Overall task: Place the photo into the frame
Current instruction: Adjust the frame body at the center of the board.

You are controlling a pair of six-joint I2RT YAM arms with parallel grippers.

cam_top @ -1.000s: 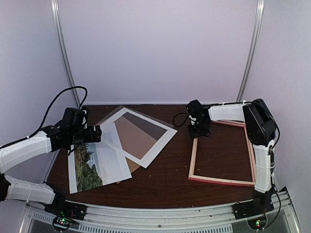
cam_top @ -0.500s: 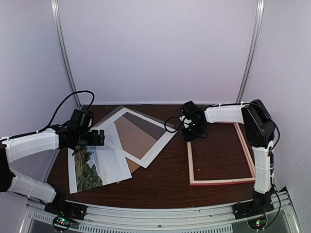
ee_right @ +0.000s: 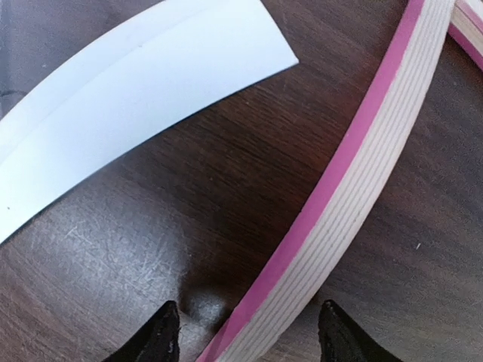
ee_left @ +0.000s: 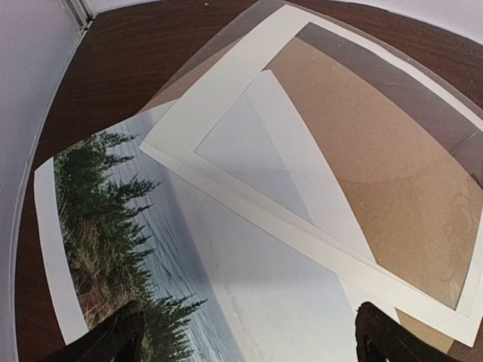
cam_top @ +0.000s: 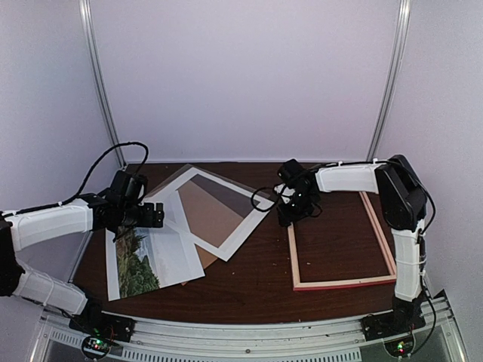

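Note:
The photo (cam_top: 139, 260) lies face up at the front left of the table, its far edge tucked under the white mat (cam_top: 249, 226). In the left wrist view the photo (ee_left: 173, 264) shows trees, water and pale sky. My left gripper (cam_top: 157, 216) hangs above it, open and empty, its midpoint (ee_left: 249, 343) over the sky part. The frame (cam_top: 341, 284) lies flat at the right. My right gripper (cam_top: 290, 216) is at its left rail. In the right wrist view the gripper (ee_right: 249, 339) is open, with the frame's pink-and-pale rail (ee_right: 355, 188) running between the fingers.
A brown backing board (cam_top: 215, 211) shows through the mat's window, also in the left wrist view (ee_left: 377, 151). A clear sheet (cam_top: 175, 181) lies under the mat at the back. A corner of the mat (ee_right: 151, 75) lies close to the frame rail.
My right gripper has moved left and taken the frame's far-left corner with it, so the frame has swung round. My left gripper has moved a little right over the photo.

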